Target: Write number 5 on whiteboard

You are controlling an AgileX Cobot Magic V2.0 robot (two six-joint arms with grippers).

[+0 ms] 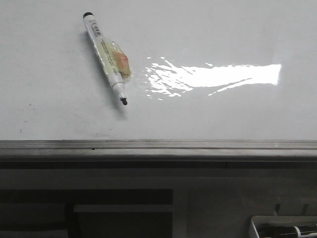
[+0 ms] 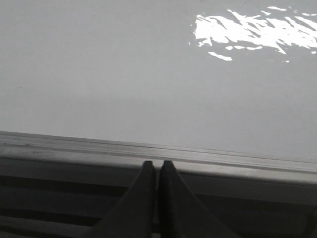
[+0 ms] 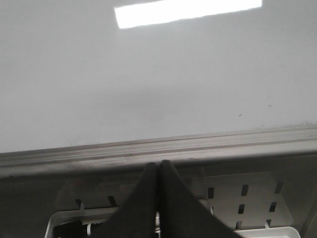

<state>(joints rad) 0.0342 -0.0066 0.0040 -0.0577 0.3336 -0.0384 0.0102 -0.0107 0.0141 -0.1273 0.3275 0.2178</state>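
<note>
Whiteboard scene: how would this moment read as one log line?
whiteboard: blank | marker: lying uncapped | left hand: shut, empty | right hand: shut, empty

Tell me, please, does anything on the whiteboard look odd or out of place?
Yes: an uncapped marker lies askew on the whiteboard, its barrel wrapped in crinkled clear tape. No 5 is written; both pincers sit shut below the rail.
</note>
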